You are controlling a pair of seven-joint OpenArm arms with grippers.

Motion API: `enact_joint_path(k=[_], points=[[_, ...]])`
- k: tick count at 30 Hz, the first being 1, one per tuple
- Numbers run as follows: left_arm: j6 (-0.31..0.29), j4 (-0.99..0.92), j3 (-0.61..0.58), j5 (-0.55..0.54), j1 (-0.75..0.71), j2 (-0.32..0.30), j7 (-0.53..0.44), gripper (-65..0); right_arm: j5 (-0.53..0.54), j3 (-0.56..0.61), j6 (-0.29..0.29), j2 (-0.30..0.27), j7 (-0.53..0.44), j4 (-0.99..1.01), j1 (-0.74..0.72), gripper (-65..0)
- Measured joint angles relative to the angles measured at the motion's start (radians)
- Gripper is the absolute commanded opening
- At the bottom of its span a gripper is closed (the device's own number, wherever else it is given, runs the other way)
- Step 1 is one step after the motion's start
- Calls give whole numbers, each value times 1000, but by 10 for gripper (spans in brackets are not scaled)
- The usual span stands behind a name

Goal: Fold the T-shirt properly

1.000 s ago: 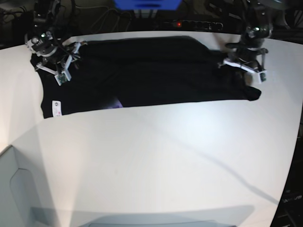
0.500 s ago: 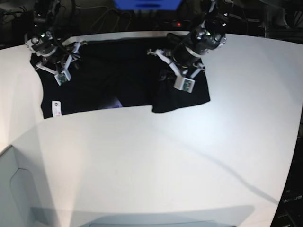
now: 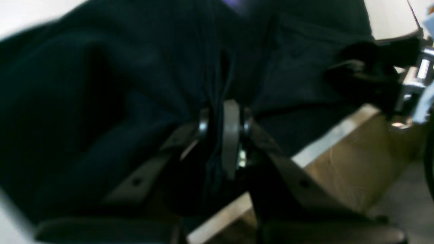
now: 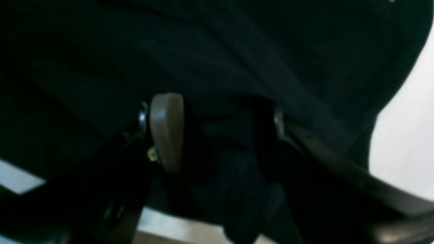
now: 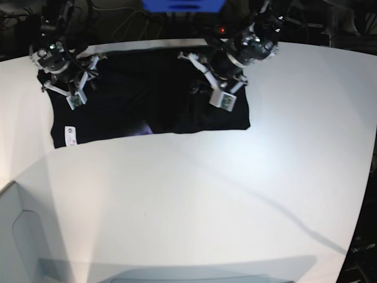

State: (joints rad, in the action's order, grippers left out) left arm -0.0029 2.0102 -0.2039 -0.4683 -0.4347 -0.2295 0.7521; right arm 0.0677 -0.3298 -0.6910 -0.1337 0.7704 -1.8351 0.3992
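The black T-shirt (image 5: 129, 100) lies at the far side of the white table, its right part folded over toward the middle. Its white tag (image 5: 70, 135) and a purple patch (image 5: 143, 128) show at the near edge. My left gripper (image 5: 197, 73) is over the folded part and, in the left wrist view (image 3: 222, 128), is shut on a ridge of black cloth (image 3: 118, 84). My right gripper (image 5: 88, 73) is at the shirt's left end. In the right wrist view (image 4: 220, 135) its jaws stand a little apart, with nothing gripped between them and the cloth beneath.
The white table (image 5: 206, 206) stretches toward the front. A blue box (image 5: 182, 5) and cables lie behind the table's far edge. A grey bin edge (image 5: 23, 236) shows at the bottom left. The table's far edge (image 3: 339, 132) shows in the left wrist view.
My left gripper has carried the shirt's right end leftward over the body, making a fold, and has moved slightly back and left. The right gripper has stayed at the left end.
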Motion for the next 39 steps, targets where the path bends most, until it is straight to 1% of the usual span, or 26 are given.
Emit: enact_joint_path(k=[2, 4, 5, 7, 9, 12, 15, 17, 19, 20, 21, 23, 25, 30, 34, 36, 39], points=[[13, 0, 137, -84, -39, -10, -40, -650, 1, -2, 0, 0, -7, 10, 0, -318], [3, 0, 291, -193, -83, -28, -71, -650, 2, -3, 1, 0, -19, 27, -1, -318], [0, 0, 362, -254, -106, -43, -64, -650, 10, -3, 1, 0, -19, 32, -7, -318], [7, -3, 500, -330, -126, -66, -53, -650, 17, -3, 3, -1, -26, 56, -26, -319], [7, -4, 599, -397, -133, -86, -54, -650, 24, 0, 3, -2, -43, 83, -40, -319], [-1, -2, 727, -463, -159, -106, -46, -650, 27, 0, 4, 1, -54, 105, -60, -319], [0, -2, 869, -487, -206, -100, 43, -650, 28, 0, 3, 2, -55, 111, -66, -319], [0, -3, 942, -496, -222, -79, 98, -650, 27, 0, 4, 2, -60, 113, -67, -319], [0, -3, 1001, -498, -221, -29, 140, -650, 27, 0, 3, 2, -51, 112, -70, -319], [-1, -3, 1025, -498, -221, -11, 177, -650, 27, 0, 3, 2, -51, 113, -72, -319], [-1, -12, 1043, -499, -221, 3, 194, -650, 27, 0, 3, 2, -52, 113, -72, -319], [0, -40, 1066, -494, -221, 19, 203, -650, 31, 0, 3, 2, -53, 113, -72, -319], [0, -65, 1066, -494, -209, 19, 218, -650, 31, 0, 3, 2, -53, 113, -72, -319], [-1, -114, 1067, -498, -192, 16, 208, -650, 30, 0, 3, 2, -53, 113, -73, -319], [-1, -109, 1066, -497, -196, 17, 209, -650, 31, 0, 3, 2, -52, 113, -74, -319], [-1, -74, 1058, -502, -196, 16, 213, -650, 31, 0, 3, 2, -52, 113, -74, -319], [0, -25, 979, -501, -197, 16, 209, -650, 30, 0, 3, 2, -53, 113, -74, -319]])
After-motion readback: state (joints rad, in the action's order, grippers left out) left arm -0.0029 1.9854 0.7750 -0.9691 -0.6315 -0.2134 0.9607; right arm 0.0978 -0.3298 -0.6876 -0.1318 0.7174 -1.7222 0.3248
